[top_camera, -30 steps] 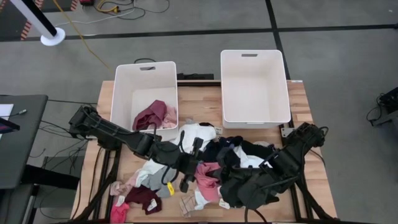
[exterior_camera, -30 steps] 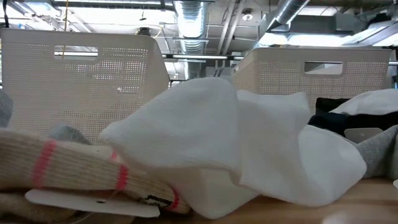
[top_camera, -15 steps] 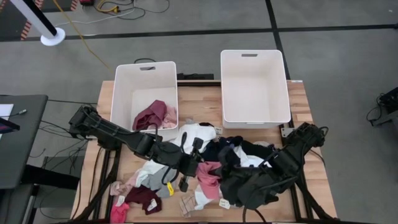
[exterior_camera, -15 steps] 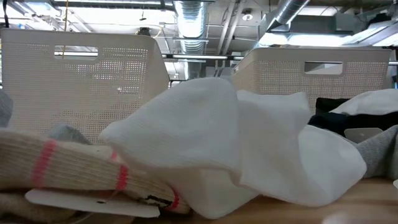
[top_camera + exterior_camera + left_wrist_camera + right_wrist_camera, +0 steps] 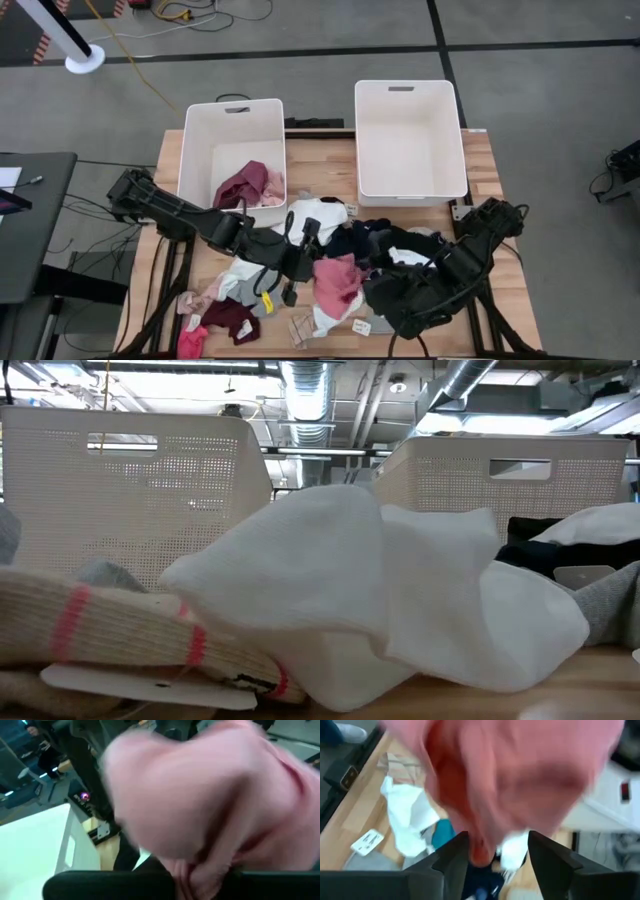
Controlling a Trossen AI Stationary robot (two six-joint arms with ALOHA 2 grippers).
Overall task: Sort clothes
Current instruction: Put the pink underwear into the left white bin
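A pink garment [image 5: 338, 279] is bunched up over the middle of the clothes pile, and my left gripper [image 5: 316, 267] is shut on it from the pile's left side. My right gripper [image 5: 368, 291] is close on the garment's right and is open; in its wrist view a fold of the pink garment [image 5: 510, 780] hangs down between its spread fingers [image 5: 454, 854]. Around them lie white [image 5: 318, 212], black and navy [image 5: 372, 240] clothes. More pink, maroon and grey clothes [image 5: 225, 308] lie at the near left. My left gripper pinches a bunched fold of the pink garment [image 5: 199, 870] between its two fingers, coming nearly level from the table's left. The rest of the garment balloons out beyond the fingers. My right gripper's open fingers stand beside the hanging pink cloth; I cannot tell whether they touch it.
Two white bins stand at the far side: the left bin [image 5: 200, 150] holds maroon and pink clothes [image 5: 250, 185], and the right bin [image 5: 455, 140] stands beside it. In the low view a white garment [image 5: 380, 600] and a cream striped sock [image 5: 120, 630] block the front.
The pink garment has come up out from under my right arm and now shows as a larger, rounder bunch between the two grippers. My right gripper has tipped and drawn back a little toward the table's right. My left gripper stays at the garment's left.
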